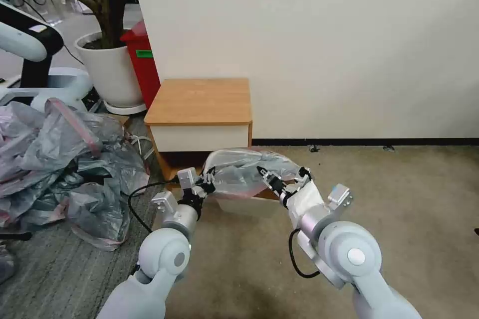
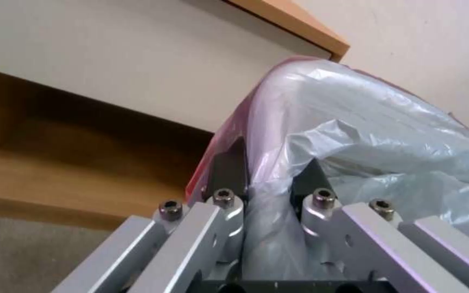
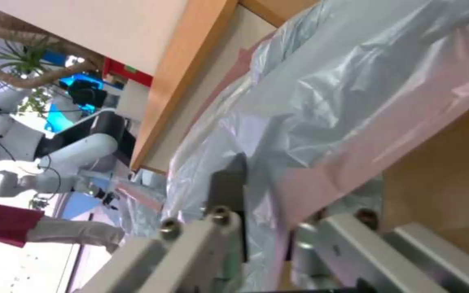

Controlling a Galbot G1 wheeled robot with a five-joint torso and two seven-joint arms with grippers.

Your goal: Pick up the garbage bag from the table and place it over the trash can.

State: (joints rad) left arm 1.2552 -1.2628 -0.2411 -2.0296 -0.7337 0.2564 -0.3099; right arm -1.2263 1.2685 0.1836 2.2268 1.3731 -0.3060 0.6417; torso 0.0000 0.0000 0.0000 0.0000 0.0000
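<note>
Both tools pinch the crinkly translucent grey garbage bag [image 1: 243, 172]: left tool [image 1: 208, 183], right tool [image 1: 273, 183]. It billows over the cream trash can [image 1: 248, 205], below the wooden worktop [image 1: 202, 101].

A white plant pot [image 1: 111, 72] holds a potted tree. A red bin [image 1: 144, 62] stands just beside it; a heap of grey-pink bags [image 1: 65, 159] lies nearer, before the pot.

Three camera views: one high overview, two close wrist shots.
Head view looking forward and down over both arms toward the light-brown wooden nightstand [image 1: 199, 101] against a wall. Wrist views looking along the fingers from very near, slightly downward at the crinkly translucent grey bag with pink rim [image 2: 354, 134] [image 3: 321, 106] and nightstand front, shared by all three.
</note>
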